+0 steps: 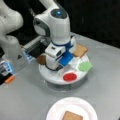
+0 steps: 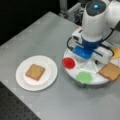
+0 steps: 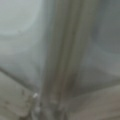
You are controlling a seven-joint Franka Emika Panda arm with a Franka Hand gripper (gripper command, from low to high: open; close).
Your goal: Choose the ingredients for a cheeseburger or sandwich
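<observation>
One bread square (image 2: pixel 35 72) lies on the paper plate (image 2: pixel 50 75); the other ingredients sit well apart in the divided tray (image 1: pixel 50 75). The tool (image 1: pixel 56 65) is directly over the tray's middle, nearest the red disc (image 1: pixel 69 77) and lettuce (image 1: pixel 85 66); I cannot tell its jaws. The grey surface (image 2: pixel 37 35) around is bare, backed by darkness.

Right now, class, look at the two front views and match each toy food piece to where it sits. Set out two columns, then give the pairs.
Things:
1. red disc
2. green lettuce
3. bread square with nothing on it
4. bread square overhanging a rim

Places:
A. white paper plate
B. divided tray, compartment nearest the plate
C. divided tray, far edge from the plate
D. divided tray, between disc and overhanging bread

Pairs: 1-B, 2-D, 3-A, 4-C
</observation>
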